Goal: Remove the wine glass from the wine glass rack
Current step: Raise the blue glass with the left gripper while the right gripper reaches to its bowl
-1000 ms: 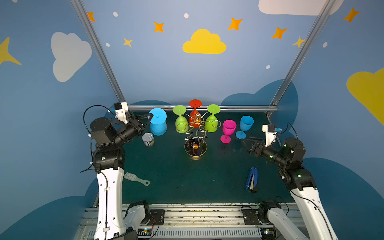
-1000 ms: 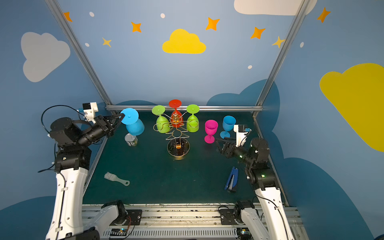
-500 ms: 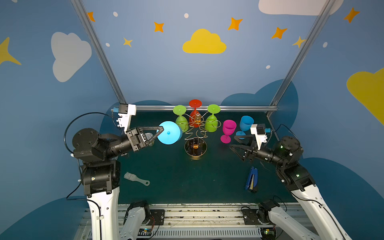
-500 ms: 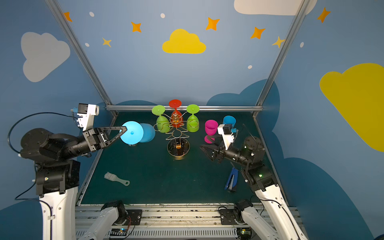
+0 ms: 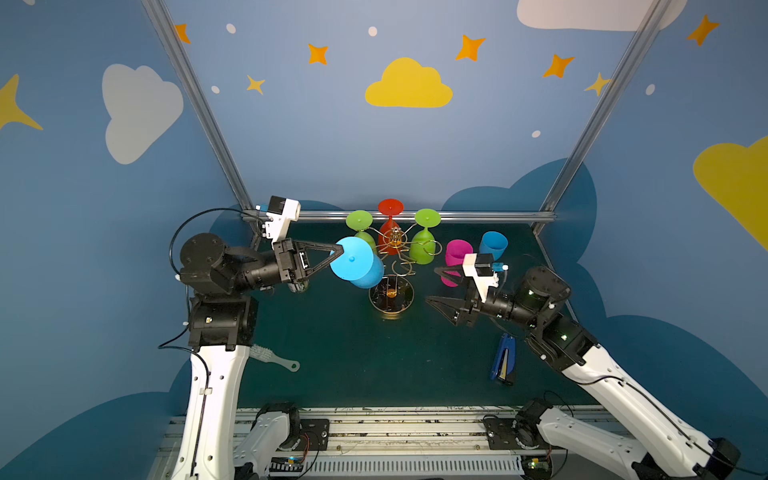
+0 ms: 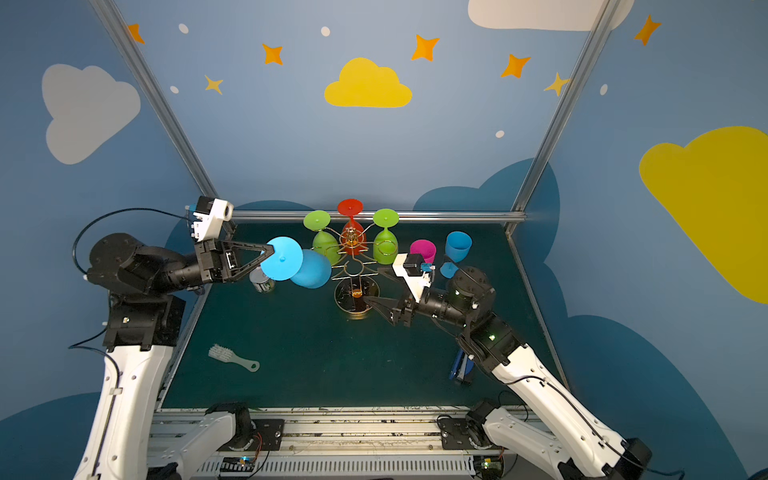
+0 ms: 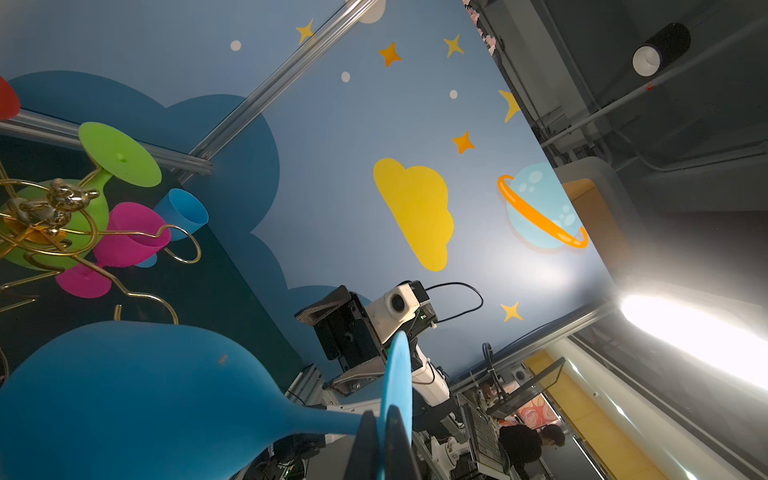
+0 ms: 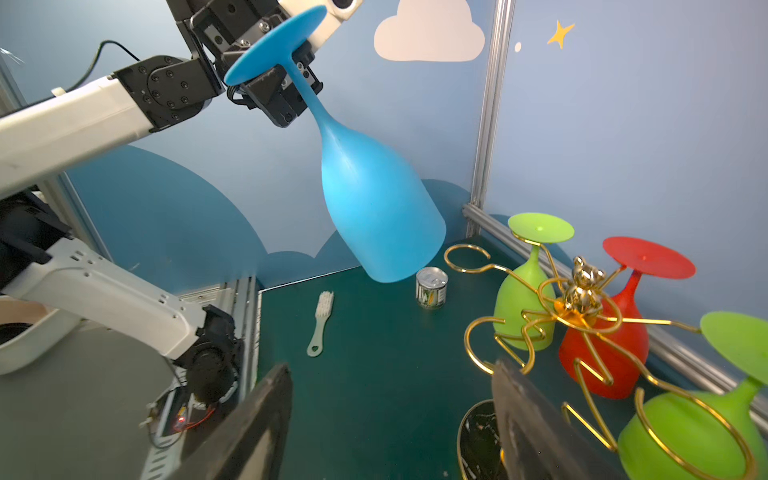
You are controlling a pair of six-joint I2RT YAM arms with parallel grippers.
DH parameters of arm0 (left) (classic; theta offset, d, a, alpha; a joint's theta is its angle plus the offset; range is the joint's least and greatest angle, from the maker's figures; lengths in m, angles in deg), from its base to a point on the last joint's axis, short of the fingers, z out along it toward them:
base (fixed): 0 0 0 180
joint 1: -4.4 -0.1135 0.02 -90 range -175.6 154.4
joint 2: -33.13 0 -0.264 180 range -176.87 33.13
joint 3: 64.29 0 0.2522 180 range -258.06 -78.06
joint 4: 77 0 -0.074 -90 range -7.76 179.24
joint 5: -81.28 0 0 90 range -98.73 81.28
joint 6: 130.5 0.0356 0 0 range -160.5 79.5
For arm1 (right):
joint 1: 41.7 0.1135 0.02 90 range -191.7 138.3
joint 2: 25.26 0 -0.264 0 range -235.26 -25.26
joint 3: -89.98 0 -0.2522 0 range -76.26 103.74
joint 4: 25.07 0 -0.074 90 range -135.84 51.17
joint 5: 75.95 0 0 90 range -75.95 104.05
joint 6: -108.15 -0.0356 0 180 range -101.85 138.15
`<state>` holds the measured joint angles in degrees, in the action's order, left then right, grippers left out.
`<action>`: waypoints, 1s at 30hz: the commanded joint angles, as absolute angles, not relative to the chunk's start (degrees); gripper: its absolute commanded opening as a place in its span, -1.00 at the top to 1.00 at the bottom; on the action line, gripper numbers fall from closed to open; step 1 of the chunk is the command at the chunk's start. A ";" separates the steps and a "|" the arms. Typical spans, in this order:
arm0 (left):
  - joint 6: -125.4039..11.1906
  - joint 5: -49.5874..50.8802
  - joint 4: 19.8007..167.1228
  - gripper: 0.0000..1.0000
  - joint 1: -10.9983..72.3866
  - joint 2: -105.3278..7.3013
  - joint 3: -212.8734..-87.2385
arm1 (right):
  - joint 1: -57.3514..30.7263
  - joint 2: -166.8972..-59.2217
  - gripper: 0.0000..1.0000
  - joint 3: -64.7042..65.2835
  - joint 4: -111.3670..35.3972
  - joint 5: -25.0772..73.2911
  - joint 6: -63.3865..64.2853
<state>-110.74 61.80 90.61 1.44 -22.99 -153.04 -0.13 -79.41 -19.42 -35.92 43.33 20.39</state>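
Note:
My left gripper [image 5: 338,250] [image 6: 270,250] [image 7: 380,415] is shut on the foot rim of a light blue wine glass [image 5: 368,274] [image 6: 309,268] [image 8: 374,208]. The glass hangs in the air bowl-down and tilted, just left of the gold wine glass rack [image 5: 394,239] [image 6: 352,241] [image 8: 582,299], near an empty loop arm. Two green glasses [image 5: 424,249] and a red glass [image 5: 390,232] hang upside down on the rack. My right gripper [image 5: 432,284] [image 6: 372,283] [image 8: 390,368] stands open and empty, low beside the rack's round base [image 5: 376,305].
A pink glass [image 5: 457,253] and another blue glass [image 5: 493,245] stand upright at the back right. A small tin can [image 6: 262,280] sits under the left gripper. A brush [image 5: 274,357] lies front left and a blue stapler [image 5: 503,359] front right.
The left arm has swung the blue glass from the back left corner rightward to beside the rack. The right gripper has moved left toward the rack's base and opened a little wider.

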 commanded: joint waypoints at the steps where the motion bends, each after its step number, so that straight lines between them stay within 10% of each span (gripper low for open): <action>1: -112.19 60.35 93.96 0.93 1.77 -23.55 -153.99 | 2.27 -81.78 -0.55 -16.71 -28.03 37.55 25.02; 30: -116.79 55.30 97.94 0.93 7.39 -26.86 -152.85 | 10.29 -102.24 -0.67 -6.41 -13.84 32.96 30.16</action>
<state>-117.23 55.98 95.81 6.93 -27.14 -153.04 9.74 -101.16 -9.28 -15.48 32.18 30.60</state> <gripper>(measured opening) 0.049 0.834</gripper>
